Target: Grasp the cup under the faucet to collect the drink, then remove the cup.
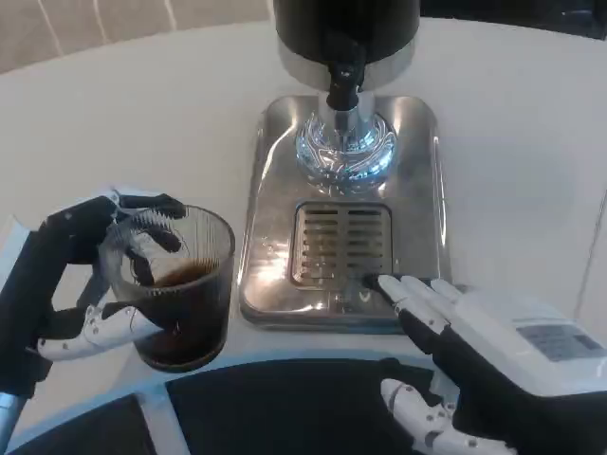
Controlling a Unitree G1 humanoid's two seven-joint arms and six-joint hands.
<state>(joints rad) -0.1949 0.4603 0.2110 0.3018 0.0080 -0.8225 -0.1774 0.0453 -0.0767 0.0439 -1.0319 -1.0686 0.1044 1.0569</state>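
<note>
cup (180, 289): ribbed clear glass, dark drink inside, at 8 o'clock off drip tray (275, 190) | left robot hand (95, 284) wraps it | right robot hand (474, 351) empty, fingers spread at tray's edge

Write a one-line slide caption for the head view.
Left hand holds the cup of dark drink beside the dispenser tray; right hand rests open at the tray's front edge.

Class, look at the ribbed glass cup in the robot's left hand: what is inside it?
The cup holds a dark brown drink, filling roughly the lower half. The left hand wraps its far side, so that part of the wall is covered.
</note>
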